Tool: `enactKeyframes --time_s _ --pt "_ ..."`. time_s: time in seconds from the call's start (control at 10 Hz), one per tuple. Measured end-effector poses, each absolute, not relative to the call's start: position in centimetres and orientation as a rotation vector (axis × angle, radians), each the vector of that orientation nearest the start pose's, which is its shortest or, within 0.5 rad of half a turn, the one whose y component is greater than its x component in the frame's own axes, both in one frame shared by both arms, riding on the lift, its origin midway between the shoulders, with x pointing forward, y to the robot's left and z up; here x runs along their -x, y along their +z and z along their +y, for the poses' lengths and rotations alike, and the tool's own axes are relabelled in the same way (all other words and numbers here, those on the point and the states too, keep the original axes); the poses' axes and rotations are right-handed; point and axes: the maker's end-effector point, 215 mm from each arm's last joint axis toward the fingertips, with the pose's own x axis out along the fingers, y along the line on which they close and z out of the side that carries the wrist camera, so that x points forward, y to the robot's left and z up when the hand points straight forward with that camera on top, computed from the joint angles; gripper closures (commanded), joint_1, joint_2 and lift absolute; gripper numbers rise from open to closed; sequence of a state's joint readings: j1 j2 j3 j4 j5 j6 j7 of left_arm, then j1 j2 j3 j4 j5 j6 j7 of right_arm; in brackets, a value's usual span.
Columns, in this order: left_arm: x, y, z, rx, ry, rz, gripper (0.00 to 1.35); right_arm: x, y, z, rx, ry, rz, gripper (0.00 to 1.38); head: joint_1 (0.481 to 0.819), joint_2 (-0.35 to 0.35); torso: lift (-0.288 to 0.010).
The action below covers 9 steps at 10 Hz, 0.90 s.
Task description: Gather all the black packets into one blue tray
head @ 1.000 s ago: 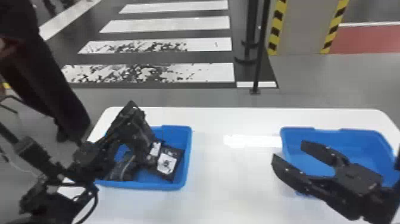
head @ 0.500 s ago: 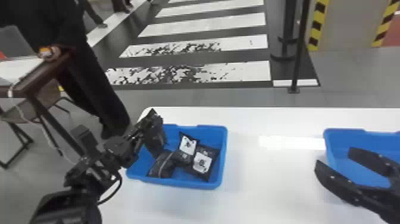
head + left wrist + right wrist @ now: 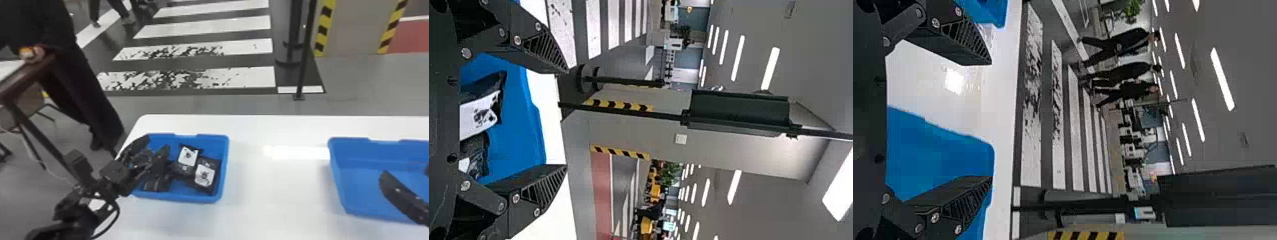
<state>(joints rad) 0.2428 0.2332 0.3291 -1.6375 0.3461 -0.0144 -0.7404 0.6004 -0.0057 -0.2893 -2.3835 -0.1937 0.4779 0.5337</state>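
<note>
Basically, black packets (image 3: 205,175) sit inside the left blue tray (image 3: 223,166): dark wrapping, two with white labels bearing small dark prints, tilted, close together; another lies nearer the left gripper (image 3: 156,143), partly hidden. Left gripper's fingers spread, at that tray. Right gripper (image 3: 405,171) spread too, over the right blue tray (image 3: 338,178).

A desk (image 3: 277,204) carries two trays, well apart: the left tray (image 3: 225,169) near its left end, the right tray (image 3: 336,182) across from it. In the left tray, one packet (image 3: 188,157) lies toward the back, another packet (image 3: 205,175) just beside it, to the right and nearer the front, and a third packet (image 3: 156,184) at the front left. Behind the desk, a crosswalk (image 3: 255,78) crosses the floor (image 3: 198,103), left of a post (image 3: 305,60).
</note>
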Motion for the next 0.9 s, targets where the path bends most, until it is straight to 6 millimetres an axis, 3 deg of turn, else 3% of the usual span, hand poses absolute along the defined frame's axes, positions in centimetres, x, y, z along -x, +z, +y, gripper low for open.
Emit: enactKeyframes --time_s 0.2,0.7,0.9 --pt "-44.1 -33.8 32.4 0.071 -0.411 0.001 0.38 -37.3 -31.4 -27.8 -0.083 0.231 0.182 0.22 0.695 0.073 -0.110" --pt "-34.3 -27.2 28.4 0.042 -0.354 -0.060 0.38 -31.1 -32.2 -31.2 -0.134 0.116 0.097 0.18 0.695 -0.043 -0.110" --pt "-31.1 -25.8 29.1 -0.005 -0.281 -0.043 0.38 -28.7 -31.1 -32.4 -0.096 0.073 0.059 0.18 0.695 -0.065 -0.110"
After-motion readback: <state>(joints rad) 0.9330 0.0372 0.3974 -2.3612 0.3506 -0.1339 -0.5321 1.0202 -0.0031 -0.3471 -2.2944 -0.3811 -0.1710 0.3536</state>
